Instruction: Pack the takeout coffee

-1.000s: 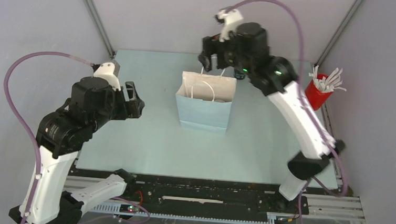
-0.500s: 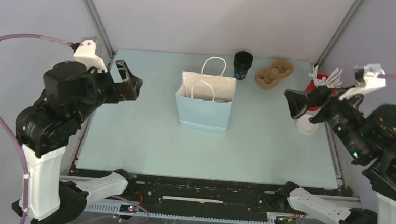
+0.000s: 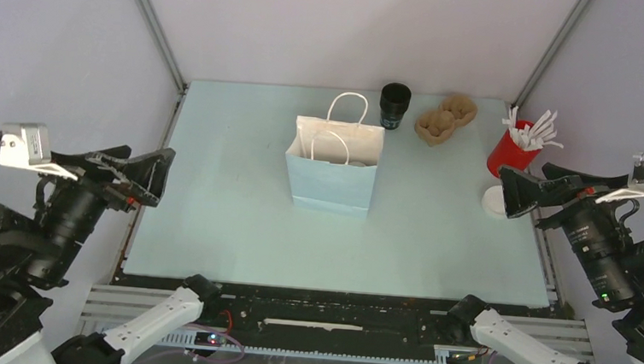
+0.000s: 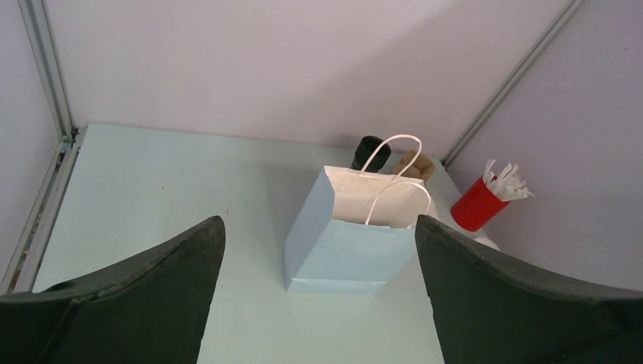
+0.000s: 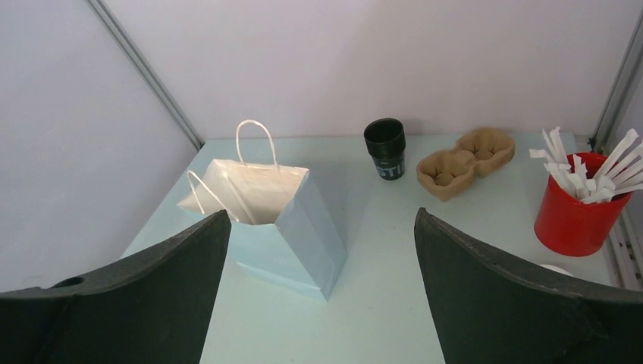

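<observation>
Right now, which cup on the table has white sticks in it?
The red cup, far right: white sticks fan out of its top. The black cup beyond the paper bag is lidless, with nothing sticking out.

**Table contents, counted**

- Table [image 3: 238, 227], pale blue top: one.
- Light-blue paper bag [image 3: 332, 178], two-handled, standing open near the middle: one.
- Black lidless cup [image 3: 394, 106], at the far edge: one.
- Brown pulp cup carrier [image 3: 445, 120], two wells, at the far edge beside the black cup: one.
- Red cup [image 3: 509, 156], near the far right corner: one.
- White sticks [image 3: 535, 128] in the red cup: one bunch, too crowded to count singly.
- White round item [image 3: 493, 201], at the right edge just beside the red cup, partly hidden, kind unclear: one.
- Robot arms: two, left arm [image 3: 59, 215] and right arm [image 3: 597, 240].
- Two-finger grippers: two, left gripper [image 4: 320, 224] and right gripper [image 5: 322, 216].
</observation>
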Controlling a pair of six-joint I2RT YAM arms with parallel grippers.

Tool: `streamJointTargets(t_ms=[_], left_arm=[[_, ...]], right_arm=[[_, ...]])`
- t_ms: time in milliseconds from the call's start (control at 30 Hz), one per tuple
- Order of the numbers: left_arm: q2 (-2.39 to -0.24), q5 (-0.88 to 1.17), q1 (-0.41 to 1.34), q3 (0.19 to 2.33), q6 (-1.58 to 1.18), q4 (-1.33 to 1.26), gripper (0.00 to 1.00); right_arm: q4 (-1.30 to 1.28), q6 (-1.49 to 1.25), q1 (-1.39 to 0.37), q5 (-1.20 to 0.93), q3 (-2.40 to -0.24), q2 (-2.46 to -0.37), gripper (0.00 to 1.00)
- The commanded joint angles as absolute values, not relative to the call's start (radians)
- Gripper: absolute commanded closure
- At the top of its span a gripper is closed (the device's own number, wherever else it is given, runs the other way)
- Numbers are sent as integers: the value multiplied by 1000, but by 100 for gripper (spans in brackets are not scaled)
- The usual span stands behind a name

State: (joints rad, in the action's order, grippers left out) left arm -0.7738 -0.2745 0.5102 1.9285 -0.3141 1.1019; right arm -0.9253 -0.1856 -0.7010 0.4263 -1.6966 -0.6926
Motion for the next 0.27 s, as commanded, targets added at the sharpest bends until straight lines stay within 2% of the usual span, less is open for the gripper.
streamJointTargets(t_ms=[0, 233], left_arm=[[-716, -285, 515, 1835, -316, 989, 0], [-712, -317, 515, 1824, -305, 968, 0]], right_arm=[[-892, -207, -704, 436, -1691, -699, 0], [-942, -159, -683, 450, -1746, -704, 0]])
